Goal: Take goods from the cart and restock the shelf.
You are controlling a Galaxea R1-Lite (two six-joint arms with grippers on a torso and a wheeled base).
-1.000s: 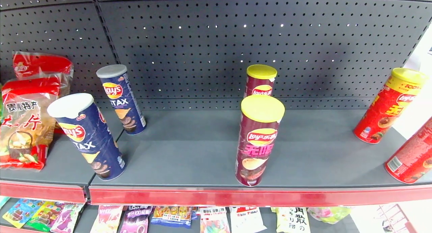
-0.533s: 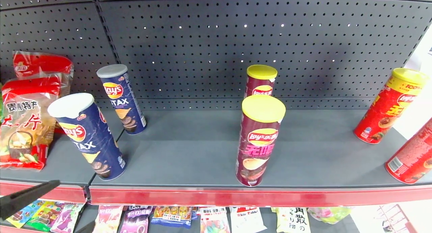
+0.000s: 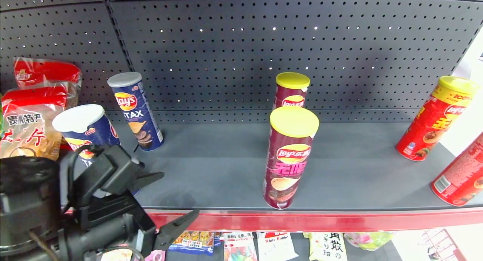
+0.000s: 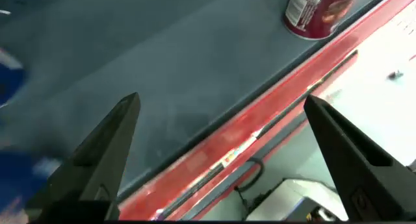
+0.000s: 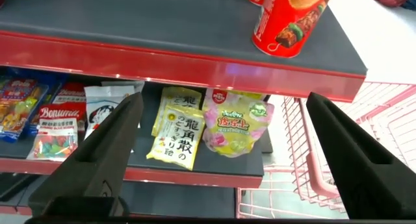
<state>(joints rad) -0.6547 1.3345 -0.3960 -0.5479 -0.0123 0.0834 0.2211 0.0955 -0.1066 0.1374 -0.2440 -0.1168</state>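
While both gape wide and empty, the left gripper (image 3: 180, 193) and right gripper (image 5: 224, 97) hang before the shelf (image 3: 219, 166).

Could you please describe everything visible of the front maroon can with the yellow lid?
The front maroon can is a tall tube, seemingly printed cardboard, with a yellow logo, pink lettering and a chip picture. Its yellow lid, plastic-looking, is on. It stands upright near the front edge of the grey shelf, directly before a second maroon can and apart from it. Only the shelf touches it; the left gripper is off to its side, open.
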